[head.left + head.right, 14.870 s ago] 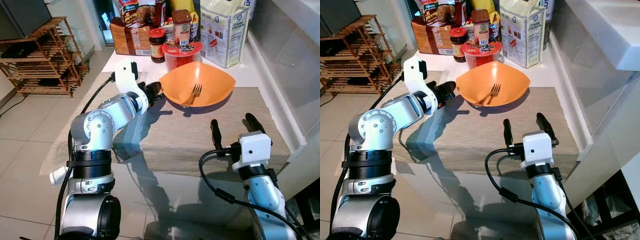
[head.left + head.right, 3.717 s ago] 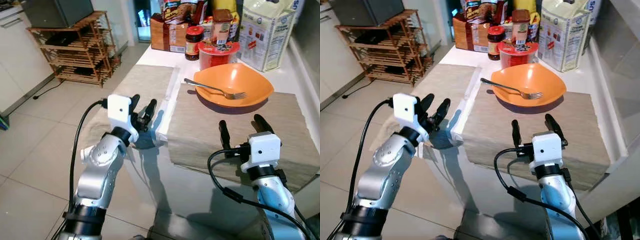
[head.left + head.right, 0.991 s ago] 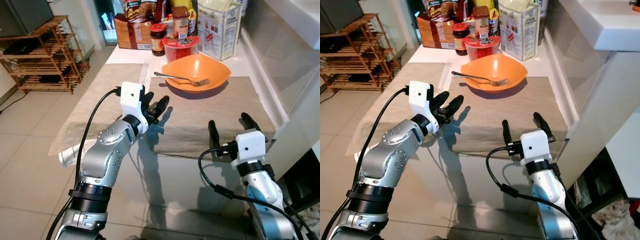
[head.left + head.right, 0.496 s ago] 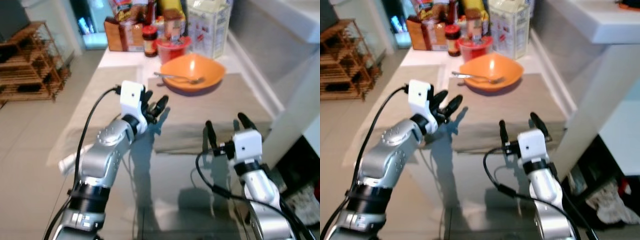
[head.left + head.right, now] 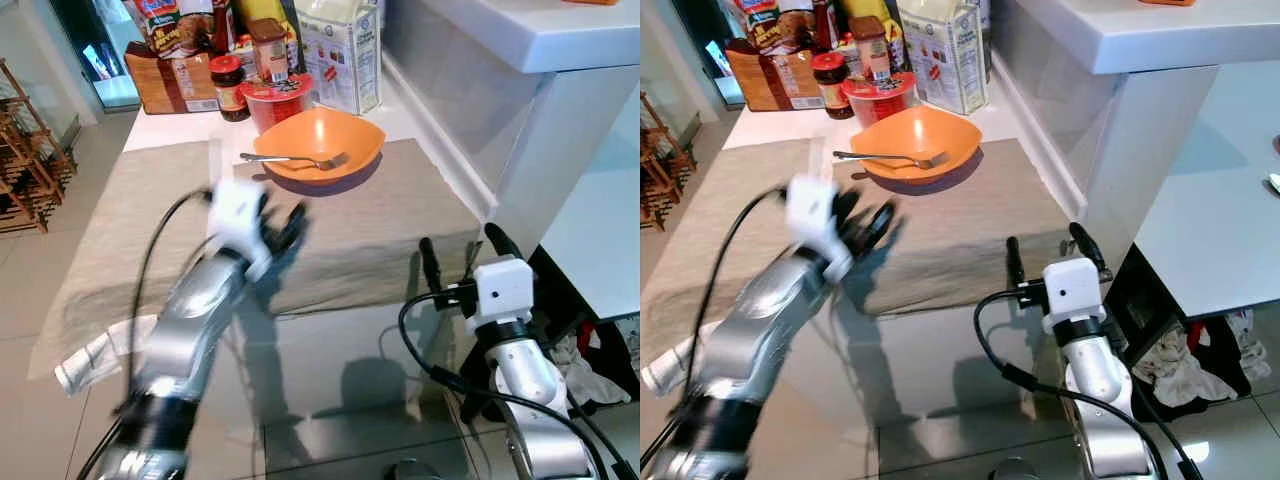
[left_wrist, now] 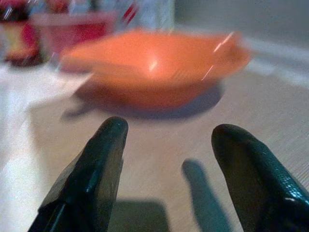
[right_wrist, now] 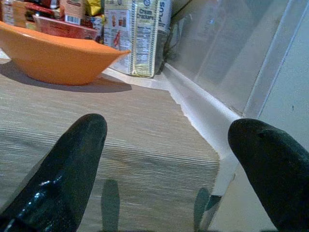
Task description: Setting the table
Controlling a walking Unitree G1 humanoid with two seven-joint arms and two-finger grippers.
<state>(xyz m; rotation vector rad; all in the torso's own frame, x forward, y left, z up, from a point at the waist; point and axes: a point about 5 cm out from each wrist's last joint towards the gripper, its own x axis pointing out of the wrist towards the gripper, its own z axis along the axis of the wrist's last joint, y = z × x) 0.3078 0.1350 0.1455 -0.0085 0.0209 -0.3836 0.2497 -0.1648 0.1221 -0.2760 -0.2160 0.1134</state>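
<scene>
Hovering mid-frame, my left gripper [image 5: 283, 222] spreads its fingers toward the orange plastic bowl [image 5: 322, 145] holding a metal fork [image 5: 290, 160], upper centre; my right gripper [image 5: 464, 246] waits with fingers apart, lower right.

Fork [image 5: 290, 160] in orange bowl [image 5: 322, 142] now pointing opposite way; left pincer [image 5: 278, 229] withdrawn from bowl's rim.

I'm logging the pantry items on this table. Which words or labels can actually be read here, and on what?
"Cream Crackers" and "PLUS": on the white cracker packet behind the orange bowl.
Brown jar, red-lidded jar, red tub, brown box: labels too small or blurred to read.
</scene>
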